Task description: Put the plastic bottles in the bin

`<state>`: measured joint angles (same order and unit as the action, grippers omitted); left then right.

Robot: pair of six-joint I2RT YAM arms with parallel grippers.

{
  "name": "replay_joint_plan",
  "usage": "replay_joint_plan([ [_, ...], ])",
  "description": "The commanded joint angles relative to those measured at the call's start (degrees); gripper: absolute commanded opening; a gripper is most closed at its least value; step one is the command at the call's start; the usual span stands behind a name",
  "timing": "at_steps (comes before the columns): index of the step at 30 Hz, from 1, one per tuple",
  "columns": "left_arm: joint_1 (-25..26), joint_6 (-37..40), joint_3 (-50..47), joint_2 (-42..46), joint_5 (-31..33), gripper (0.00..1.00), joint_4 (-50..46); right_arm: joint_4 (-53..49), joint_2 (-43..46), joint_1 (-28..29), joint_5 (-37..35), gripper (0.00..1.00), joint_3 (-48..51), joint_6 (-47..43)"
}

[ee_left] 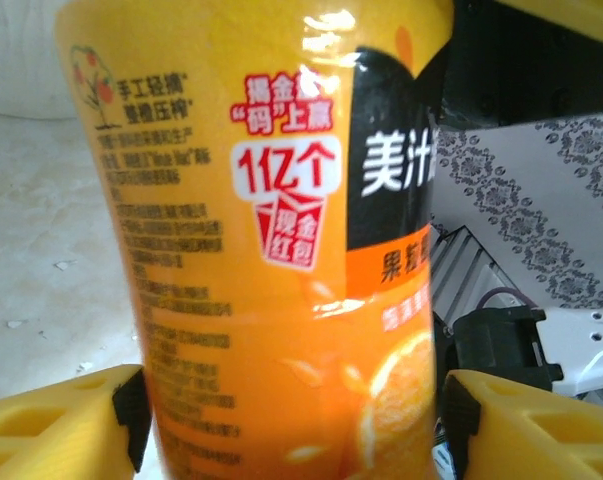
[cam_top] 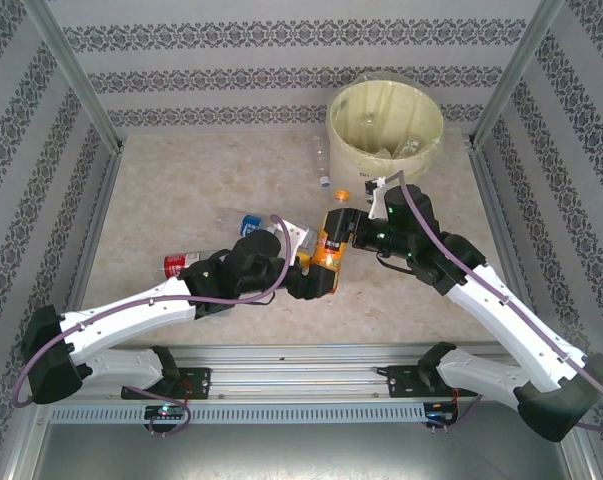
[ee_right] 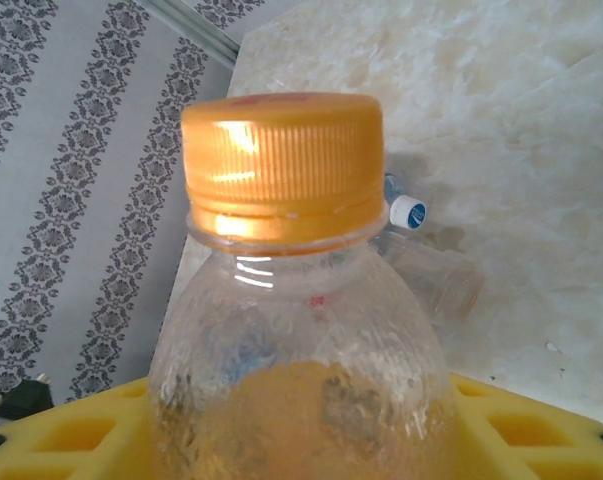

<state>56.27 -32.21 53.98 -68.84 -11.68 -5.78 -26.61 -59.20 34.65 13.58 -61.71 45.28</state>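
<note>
Left wrist: left pincer (ee_left: 296, 420) parted around orange bottle (ee_left: 281, 250) labelled "1亿个"; right pincer (ee_right: 299, 440) unclear

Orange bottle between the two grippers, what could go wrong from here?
The orange bottle sits between the fingers of the left gripper and the right gripper at once. Whether either grips it firmly cannot be told, so it might drop onto the table. The right gripper flanks the rounded, slick-looking shoulder under the cap, where a hold may slip. The bin is tall, so a low carry could knock its rim.
</note>
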Motion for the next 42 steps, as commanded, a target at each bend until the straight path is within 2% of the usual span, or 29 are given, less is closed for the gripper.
replay_joint_plan([
  [1, 0.8, -0.5, 0.0, 1.9, 0.6, 0.94, 3.3, -0.9, 1.7, -1.3, 0.3, 0.59, -1.6, -1.1],
  [3, 0.8, -0.9, 0.3, 2.4, 0.7, 1.0, 4.0, -2.2, 2.0, -2.2, 0.3, 0.59, -3.1, -2.2],
  [9, 0.5, -1.6, 0.9, 4.5, 1.7, 1.0, 4.9, -5.9, 2.9, -5.9, -0.9, 0.6, -9.6, -7.2],
  [16, -0.4, -2.7, -1.5, 9.1, 3.1, 1.0, 8.0, -11.9, 1.5, -8.4, -10.4, 0.6, -20.9, -16.2],
  [26, -0.4, -0.7, -3.1, 17.5, 11.1, 1.0, 6.0, -14.5, -10.6, -10.8, -23.6, 0.59, -41.1, -28.2],
  [38, -0.5, -0.4, -4.3, 20.9, 14.0, 1.0, 0.6, -11.6, -29.9, -16.4, -26.8, 0.58, -58.8, -36.3],
  [42, -0.5, -0.5, -4.5, 21.1, 13.9, 1.0, -0.2, -10.9, -35.4, -17.1, -27.4, 0.57, -61.5, -38.5],
])
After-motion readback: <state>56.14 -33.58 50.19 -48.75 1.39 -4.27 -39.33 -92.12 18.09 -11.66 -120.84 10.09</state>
